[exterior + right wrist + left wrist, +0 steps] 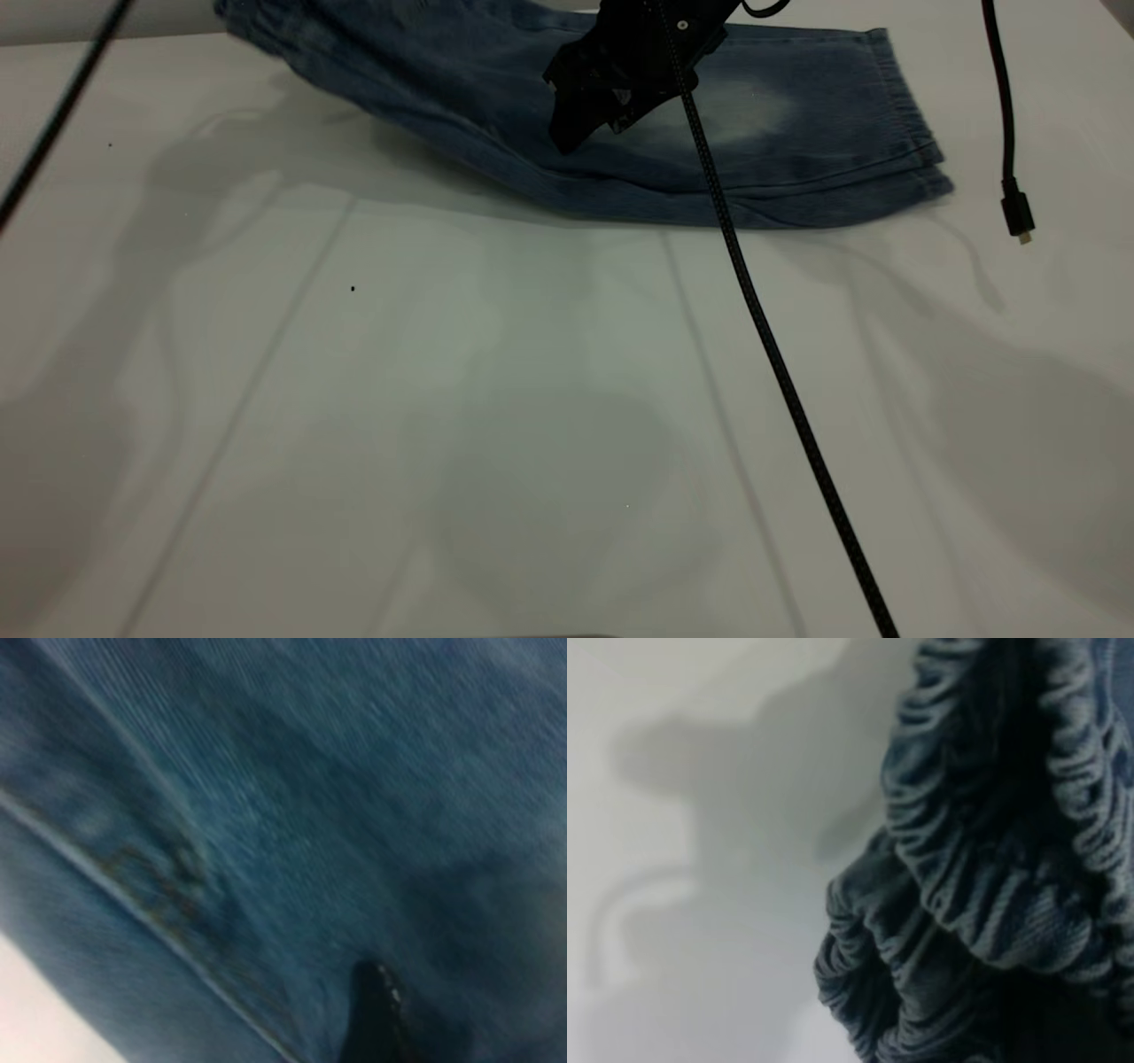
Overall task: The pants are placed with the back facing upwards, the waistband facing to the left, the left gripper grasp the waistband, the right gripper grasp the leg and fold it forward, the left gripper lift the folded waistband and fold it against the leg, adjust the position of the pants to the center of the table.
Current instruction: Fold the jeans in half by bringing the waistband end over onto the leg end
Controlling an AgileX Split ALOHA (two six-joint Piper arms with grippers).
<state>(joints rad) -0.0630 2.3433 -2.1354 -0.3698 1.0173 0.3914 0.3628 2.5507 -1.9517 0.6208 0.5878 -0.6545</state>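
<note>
Two denim layers stacked, to judge by the doubled hems at the right end: pants [461, 97] folded lengthwise, lying along the far edge of the table [532, 399], well off its centre. Runs left to right in its long axis, waistband [257, 22] at the far left, hems at the right. Rests flat at the right end; rises off the tabletop toward the left, with a shadow under the raised part. Fills the left wrist view with gathered, ribbed elastic seen very close, hanging above the white surface, so probably carried by the left gripper, though cannot see that claw in any view nor tell its grip. Puts the right gripper [580, 124] down at the middle of the pants, just left of the pale patch [744, 111] on the leg [824, 146]; cannot tell how far open, nor whether holding anything. Next, as a judgement from the task: carry the waistband rightward along that long axis onto the leg, which lies to the right of both claws. Calls for clearing the right gripper from the middle first, or risks folding cloth over it. Soft washed denim, fine twill, an orange-stitched seam [151, 895], limp enough to sag and slide. Black braided cable [771, 354] slanting across the near table.
</note>
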